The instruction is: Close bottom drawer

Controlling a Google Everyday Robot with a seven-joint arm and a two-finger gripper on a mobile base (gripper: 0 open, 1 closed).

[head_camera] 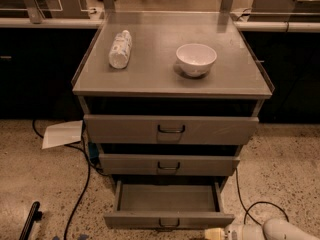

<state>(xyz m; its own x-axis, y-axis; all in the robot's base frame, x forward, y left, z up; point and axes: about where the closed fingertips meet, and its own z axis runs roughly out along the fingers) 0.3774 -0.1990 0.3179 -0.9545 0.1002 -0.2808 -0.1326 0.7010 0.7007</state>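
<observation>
The bottom drawer (168, 219) of the grey metal cabinet is pulled out, its inside empty, with a small dark loop handle at the centre of its front. Above it are the mid-sized drawer (168, 164) and the widest top drawer (171, 129), both pushed in. My gripper (214, 233) is at the bottom edge of the view, just below the bottom drawer's front right corner, with its pale tip pointing left. The white arm (285, 230) runs off to the lower right.
A lying white bottle (120, 49) and a white bowl (196, 59) sit on the cabinet top (150, 79). Black cables (80, 184) trail on the speckled floor at left and right. A sheet of paper (62, 134) lies at left. A dark object (30, 221) is at bottom left.
</observation>
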